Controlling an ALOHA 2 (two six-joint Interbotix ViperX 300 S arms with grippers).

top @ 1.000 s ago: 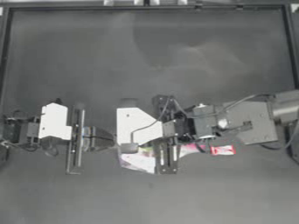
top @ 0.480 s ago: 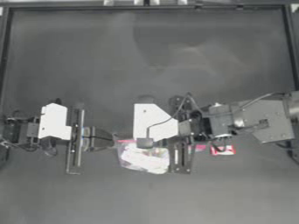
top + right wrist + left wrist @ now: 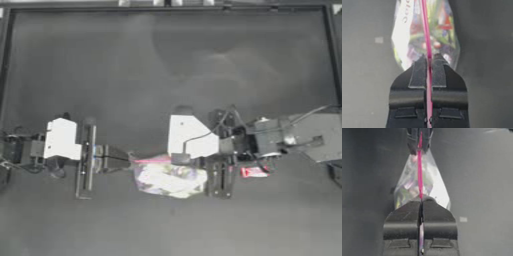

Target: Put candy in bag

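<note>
You had the bag pinched by its pink seal strip, left gripper clamped on its left end and right gripper partway along it; the candy lay on the desk just right of it. Best to press the seal shut gently, keeping the bag steady

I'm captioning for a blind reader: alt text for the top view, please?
Both grippers, left gripper and right gripper, pinch the pink seal strip of the bag, the left one at its left end, the right one partway along. The candy lies on the table under the right arm.
</note>
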